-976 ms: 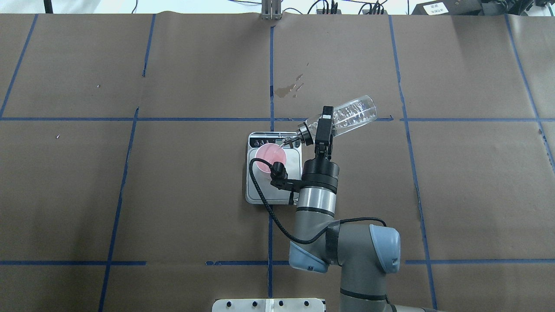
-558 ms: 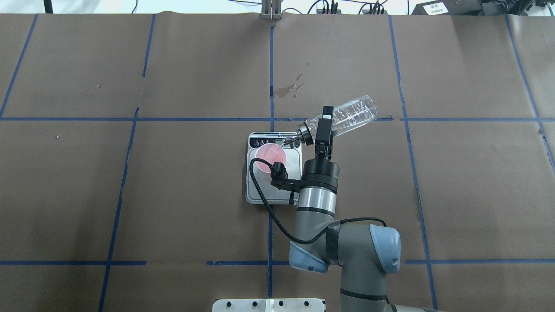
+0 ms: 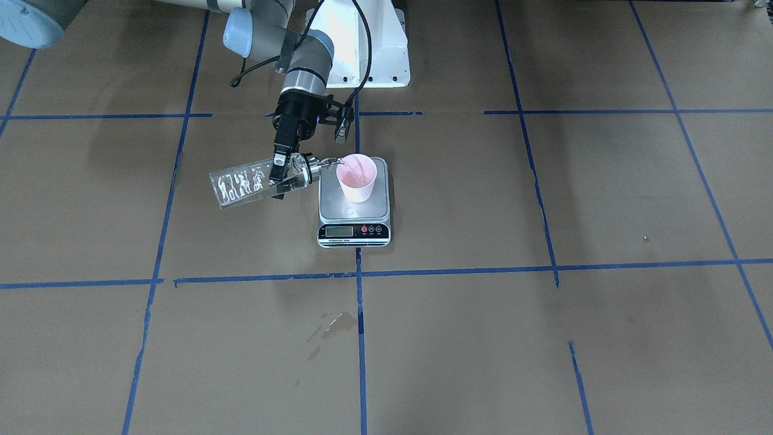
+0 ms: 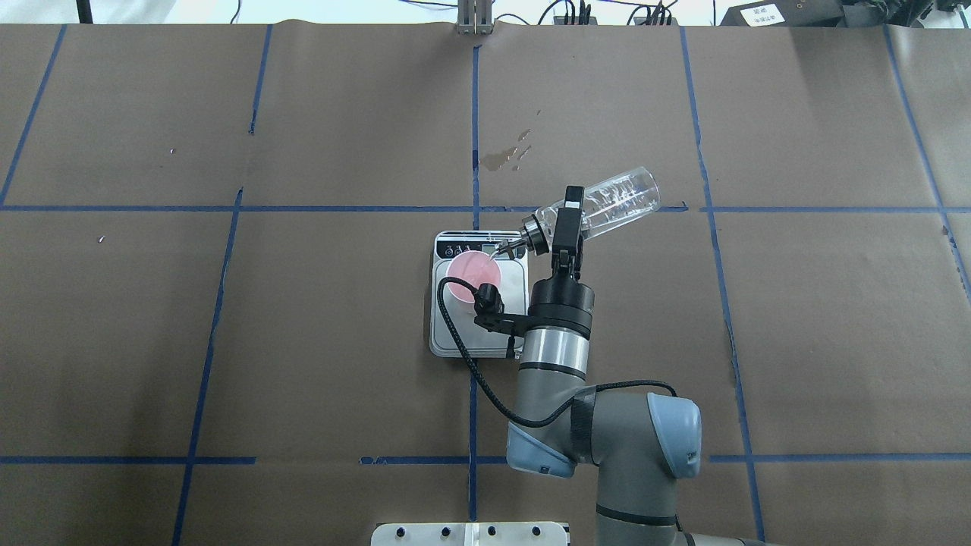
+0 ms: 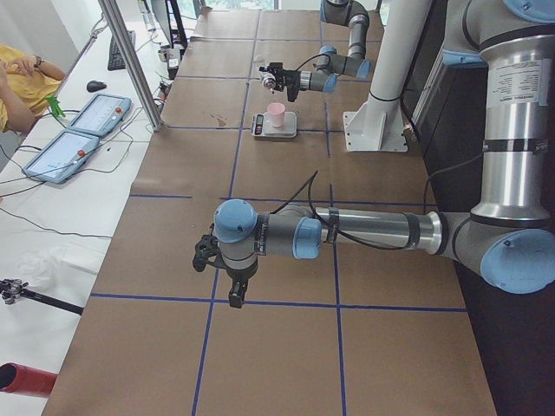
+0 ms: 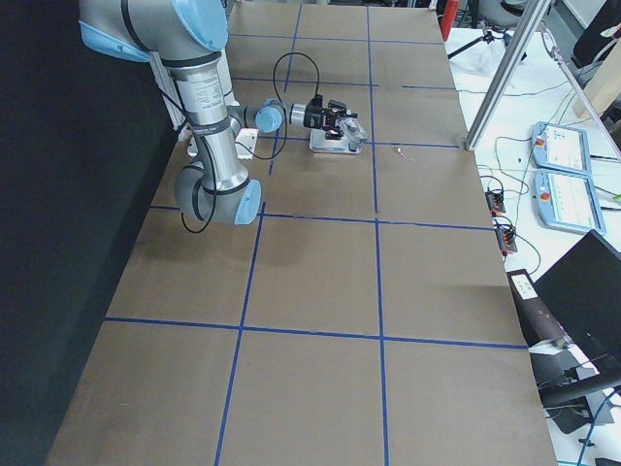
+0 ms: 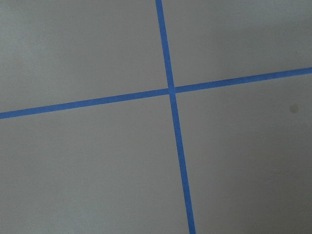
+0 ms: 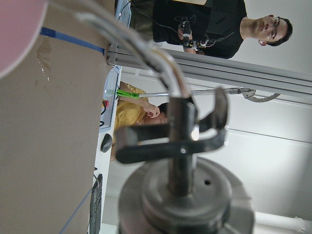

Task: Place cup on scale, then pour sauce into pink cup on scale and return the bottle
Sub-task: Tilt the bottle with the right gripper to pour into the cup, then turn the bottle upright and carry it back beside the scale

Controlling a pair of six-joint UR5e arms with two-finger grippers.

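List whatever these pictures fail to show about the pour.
Reading on the scale: its display is too small in every view.
Level in the cup: the wrist camera covers part of its rim overhead; elsewhere it is too small.
Left gripper: seen only in the exterior left view, so open or shut is unclear.
How full the bottle is: glare on the glass in the front-facing view.

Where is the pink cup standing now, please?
In the front-facing view the pink cup stands upright on the kitchen scale; the spout of the tilted glass bottle reaches its rim from the view's left.
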